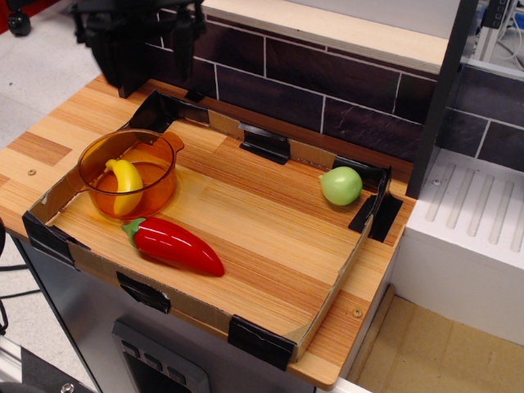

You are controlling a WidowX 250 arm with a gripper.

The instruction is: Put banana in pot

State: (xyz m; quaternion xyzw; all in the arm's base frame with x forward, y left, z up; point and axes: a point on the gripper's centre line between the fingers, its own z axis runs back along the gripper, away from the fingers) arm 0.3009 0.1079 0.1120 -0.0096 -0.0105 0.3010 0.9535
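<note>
Along the near edge of the tray [270, 332] we are seeing the red pepper [173, 244] lying with its long axis running near-right to far-left, its green stem end pointing up toward the pot [129, 173] just beyond it. Inside that pot the banana [125, 185] is resting on the floor of the vessel, its curve running roughly near to far and leaning toward the left wall, wholly within the rim. We are judging the placing itself as done, so what is left turns on clearance: the banana is lying below and nearer than the gripper [147, 37], which is hanging at the far left over the tray's back corner, well apart from the pot and touching nothing. Its jaws are standing wide and holding nothing, as far as the cropped top of the view is letting us tell. Open board is stretching to the right between the pot and the green fruit [341, 186], which is sitting well apart near the far right corner, so we are reckoning any withdrawal has free room upward and away without brushing the pot's lip.
</note>
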